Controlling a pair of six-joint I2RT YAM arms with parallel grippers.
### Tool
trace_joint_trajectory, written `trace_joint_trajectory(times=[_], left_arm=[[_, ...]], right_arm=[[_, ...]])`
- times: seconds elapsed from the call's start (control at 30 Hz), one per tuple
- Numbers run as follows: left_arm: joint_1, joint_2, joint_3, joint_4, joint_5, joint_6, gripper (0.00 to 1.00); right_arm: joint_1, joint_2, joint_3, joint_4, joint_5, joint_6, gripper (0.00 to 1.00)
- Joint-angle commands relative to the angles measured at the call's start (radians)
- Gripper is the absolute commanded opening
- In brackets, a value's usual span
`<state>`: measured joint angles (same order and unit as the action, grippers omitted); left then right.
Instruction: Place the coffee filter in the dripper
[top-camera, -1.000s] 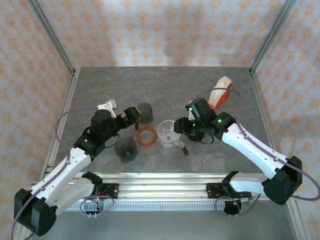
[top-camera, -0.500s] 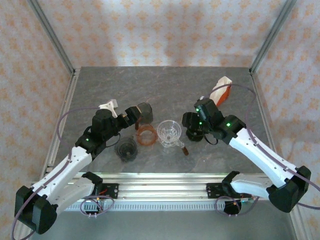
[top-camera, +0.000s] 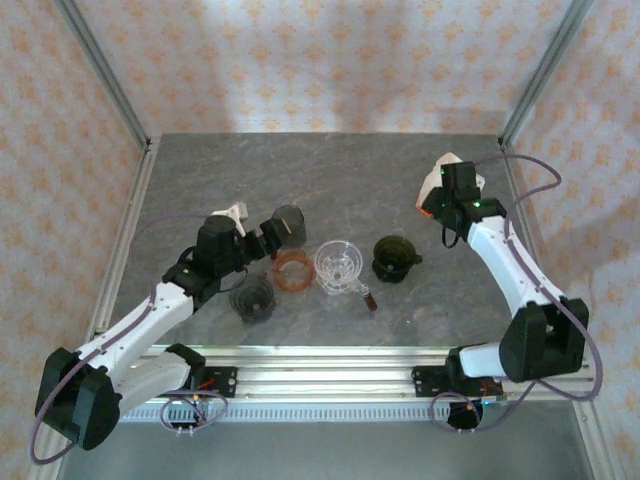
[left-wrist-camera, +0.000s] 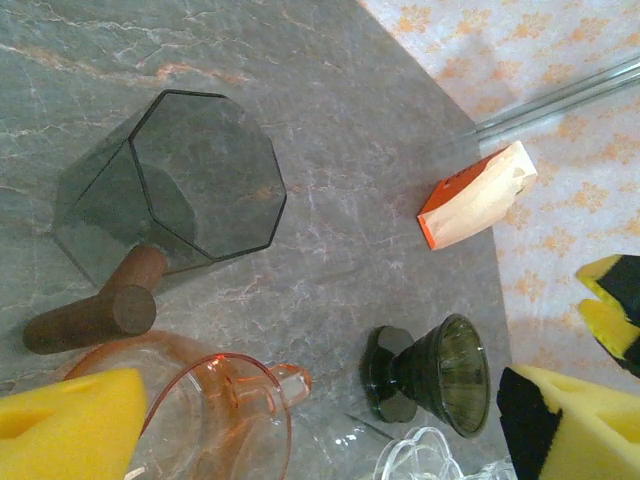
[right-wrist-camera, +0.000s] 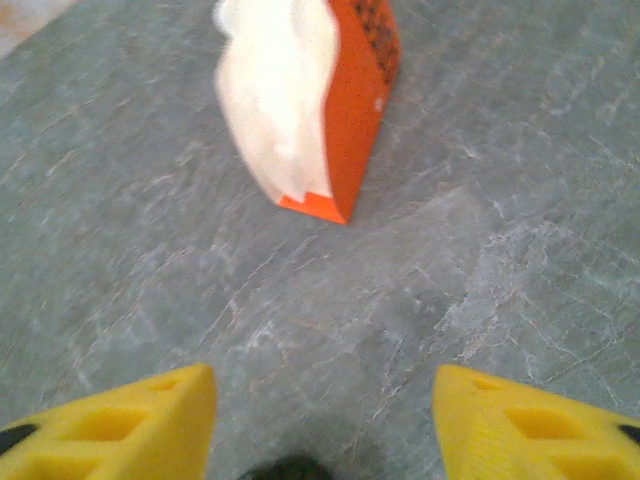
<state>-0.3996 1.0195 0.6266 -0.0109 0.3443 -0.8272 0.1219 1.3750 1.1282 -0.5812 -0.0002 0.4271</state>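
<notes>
**Filter pack (right-wrist-camera: 355, 90) not yet gripped**

It lies at the back right of the table (top-camera: 330, 170). Right gripper (right-wrist-camera: 325, 385) hovers just before it, fingers apart and empty; left gripper (left-wrist-camera: 320, 425) is also apart. Next, I judge: advance and pinch 1 filter (right-wrist-camera: 265, 90). Room is free toward the green dripper (top-camera: 393, 255); the right edge is near.

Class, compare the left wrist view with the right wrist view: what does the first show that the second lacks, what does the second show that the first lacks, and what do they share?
Left wrist, not right wrist: the grey dripper, pink dripper and clear dripper, framed by the open left gripper.
Right wrist, not left wrist: the open right gripper up close, nothing between its fingers.
Both: the filter pack on the table, the green dripper and the right gripper; the right wrist sees the pack closer.
</notes>
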Motion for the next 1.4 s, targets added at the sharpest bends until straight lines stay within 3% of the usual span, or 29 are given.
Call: trace_joint_trajectory(times=[0.0, 0.37, 1.37], left_arm=[[-0.008, -0.016, 0.005, 0.018, 0.021, 0.022, 0.93], [-0.008, -0.036, 0.005, 0.007, 0.013, 0.063, 0.93], [-0.008, 0.036, 0.020, 0.032, 0.012, 0.075, 0.94]], right_arm=[[-0.057, 0.074, 0.072, 0.046, -0.011, 0.006, 0.50], [-0.101, 0.343, 0.236, 0.088, -0.026, -0.037, 0.42], [-0.126, 0.520, 0.339, 0.092, -0.025, -0.110, 0.26]])
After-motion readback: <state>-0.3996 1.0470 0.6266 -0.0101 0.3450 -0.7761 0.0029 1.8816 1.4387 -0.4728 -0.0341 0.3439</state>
